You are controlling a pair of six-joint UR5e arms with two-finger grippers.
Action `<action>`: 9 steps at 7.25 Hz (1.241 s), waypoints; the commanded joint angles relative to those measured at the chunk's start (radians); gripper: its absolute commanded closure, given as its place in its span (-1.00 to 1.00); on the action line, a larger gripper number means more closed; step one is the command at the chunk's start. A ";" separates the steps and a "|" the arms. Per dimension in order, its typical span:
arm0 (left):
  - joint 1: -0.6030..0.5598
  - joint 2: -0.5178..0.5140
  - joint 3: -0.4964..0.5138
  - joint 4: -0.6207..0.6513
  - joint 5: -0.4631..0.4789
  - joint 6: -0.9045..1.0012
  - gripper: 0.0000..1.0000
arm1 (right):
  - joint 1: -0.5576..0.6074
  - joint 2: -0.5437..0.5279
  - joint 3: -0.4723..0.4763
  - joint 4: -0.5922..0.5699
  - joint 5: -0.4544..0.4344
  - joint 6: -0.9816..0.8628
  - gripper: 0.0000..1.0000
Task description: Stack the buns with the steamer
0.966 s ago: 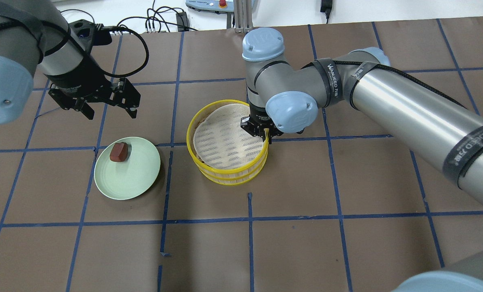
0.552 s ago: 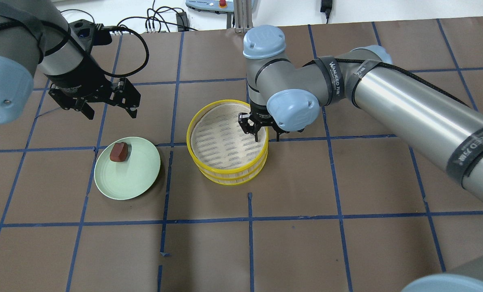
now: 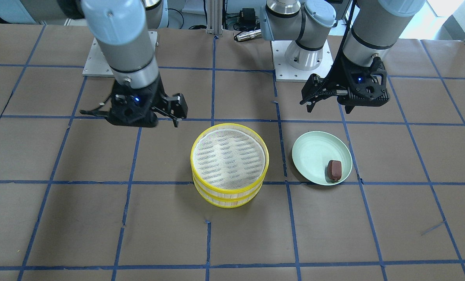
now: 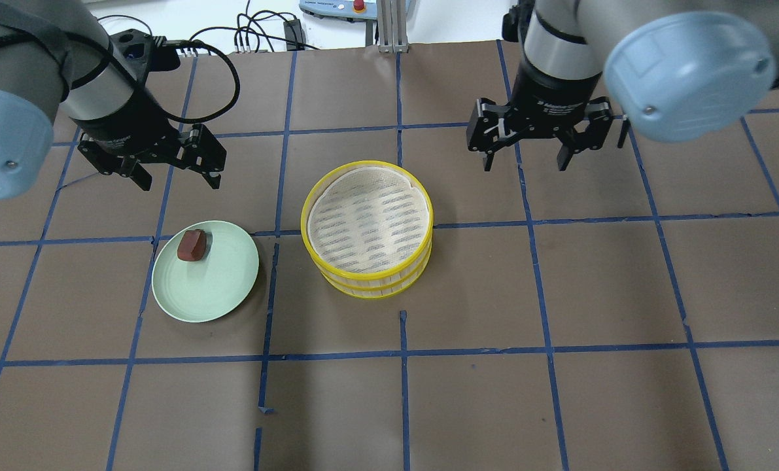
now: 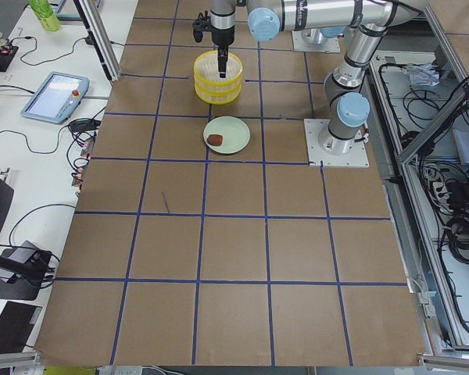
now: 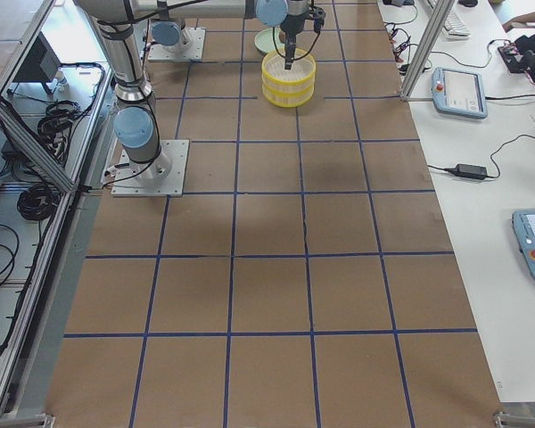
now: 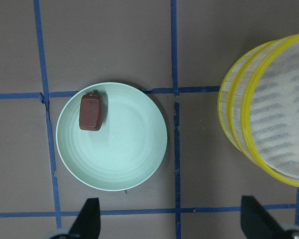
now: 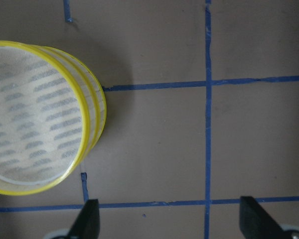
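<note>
The steamer (image 4: 366, 226) is two yellow-rimmed tiers stacked one on the other at the table's middle, the white slotted liner on top bare; it also shows in the front view (image 3: 229, 166). The dark reddish-brown bun (image 4: 191, 244) lies on the far left part of the pale green plate (image 4: 216, 288). The white bun is hidden. My left gripper (image 4: 180, 183) is open and empty, raised beyond the plate; its wrist view looks down on the brown bun (image 7: 91, 112). My right gripper (image 4: 525, 163) is open and empty, raised beyond and to the right of the steamer (image 8: 35, 117).
The table is brown paper with a grid of blue tape. The plate (image 3: 314, 150) sits about a hand's width left of the steamer in the overhead view. Cables and a control box lie past the far edge.
My right gripper let go of the upper tier's right rim, opened, rose and drew back to the far right. The tilted white liner now lies flat in the upper tier. The left arm has not moved.
</note>
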State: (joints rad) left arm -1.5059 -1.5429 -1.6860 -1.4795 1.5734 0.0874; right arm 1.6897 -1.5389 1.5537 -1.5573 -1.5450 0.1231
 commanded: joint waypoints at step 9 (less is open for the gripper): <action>0.093 -0.002 -0.058 0.046 0.002 0.095 -0.99 | -0.085 -0.046 0.005 0.019 0.006 -0.117 -1.00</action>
State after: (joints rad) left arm -1.4512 -1.5417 -1.7130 -1.4677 1.5801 0.1658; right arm 1.6056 -1.5845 1.5599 -1.5387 -1.5388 0.0062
